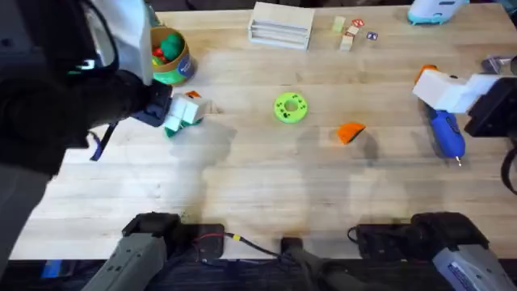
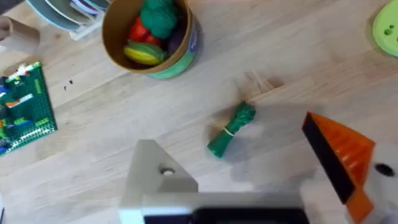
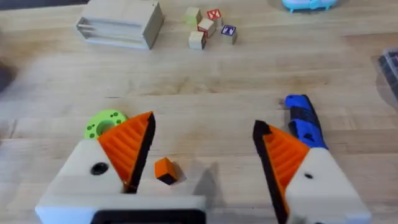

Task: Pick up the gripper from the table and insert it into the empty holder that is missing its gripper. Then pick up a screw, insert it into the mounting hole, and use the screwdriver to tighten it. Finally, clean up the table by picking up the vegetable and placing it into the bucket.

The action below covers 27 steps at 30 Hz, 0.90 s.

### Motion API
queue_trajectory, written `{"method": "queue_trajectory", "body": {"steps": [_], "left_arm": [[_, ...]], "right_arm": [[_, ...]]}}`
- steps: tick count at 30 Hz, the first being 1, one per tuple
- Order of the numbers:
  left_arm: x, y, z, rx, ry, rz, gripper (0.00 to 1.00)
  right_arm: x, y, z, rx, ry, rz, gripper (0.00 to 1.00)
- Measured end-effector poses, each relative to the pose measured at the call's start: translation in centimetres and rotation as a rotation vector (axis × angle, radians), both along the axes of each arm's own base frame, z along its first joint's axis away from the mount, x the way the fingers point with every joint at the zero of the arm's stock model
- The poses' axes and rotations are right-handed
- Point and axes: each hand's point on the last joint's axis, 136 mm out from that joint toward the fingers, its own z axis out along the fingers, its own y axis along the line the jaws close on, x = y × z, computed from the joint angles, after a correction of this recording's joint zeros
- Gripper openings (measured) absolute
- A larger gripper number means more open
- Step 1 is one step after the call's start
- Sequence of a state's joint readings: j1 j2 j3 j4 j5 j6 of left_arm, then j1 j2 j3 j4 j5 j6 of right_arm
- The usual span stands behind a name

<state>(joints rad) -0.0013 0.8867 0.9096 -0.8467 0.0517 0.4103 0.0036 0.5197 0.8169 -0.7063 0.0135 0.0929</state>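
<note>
The small orange piece lies loose on the table right of centre, also seen as the piece (image 3: pixel 165 170) just in front of my right fingers. My right gripper (image 3: pixel 204 123) hangs open above it, with an orange pad on each finger. The blue screwdriver (image 1: pixel 446 133) lies at the right. My left gripper (image 2: pixel 227 140) is open; one finger is the bare white holder (image 2: pixel 155 180), the other carries an orange pad. The green vegetable (image 2: pixel 231 129) lies on the wood just beyond those fingers. The bucket (image 2: pixel 188 46) stands farther off with toy food inside. A screw is out of view.
A bright green ring disc (image 1: pixel 291 107) lies mid-table. A wooden block (image 1: pixel 281 26) and small cubes (image 1: pixel 349 34) sit at the back. A green brick plate (image 2: pixel 25 109) and stacked plates (image 2: pixel 59 12) are near the bucket. The left arm (image 1: pixel 56 89) looms large at the upper left.
</note>
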Motion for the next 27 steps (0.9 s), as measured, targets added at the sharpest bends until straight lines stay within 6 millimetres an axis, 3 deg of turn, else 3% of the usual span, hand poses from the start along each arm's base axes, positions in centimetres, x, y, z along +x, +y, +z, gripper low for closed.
{"method": "queue_trajectory", "body": {"steps": [2,3,6,18,19,24,25,27], "left_arm": [[0.3,0.0,-1.5,0.004,0.065,-0.005,0.992],[0.0,0.0,-4.0,0.008,0.185,-0.010,0.993],[0.1,0.0,-6.2,0.010,0.278,-0.014,0.993],[0.2,0.0,-12.1,0.010,0.514,-0.018,0.981],[0.2,0.0,-12.4,0.010,0.528,-0.018,0.874],[0.1,0.0,-12.8,0.009,0.544,-0.019,0.088],[0.1,-0.1,-12.7,0.009,0.538,-0.023,0.024],[0.2,-0.3,-12.2,0.003,0.517,-0.032,0.006]], "right_arm": [[0.1,0.0,-0.2,-0.003,0.022,0.001,0.991],[0.0,0.0,-0.9,-0.006,0.055,0.003,0.991],[0.0,0.0,-1.0,-0.010,0.057,0.006,0.992],[0.0,0.0,-1.0,-0.072,0.056,0.041,0.992],[0.0,0.0,-1.0,-0.074,0.056,0.042,0.992],[0.0,0.0,-1.0,-0.081,0.056,0.046,0.992],[0.0,0.0,-1.0,-0.081,0.055,0.046,0.992],[0.0,0.0,-1.0,-0.082,0.056,0.047,0.993]]}}
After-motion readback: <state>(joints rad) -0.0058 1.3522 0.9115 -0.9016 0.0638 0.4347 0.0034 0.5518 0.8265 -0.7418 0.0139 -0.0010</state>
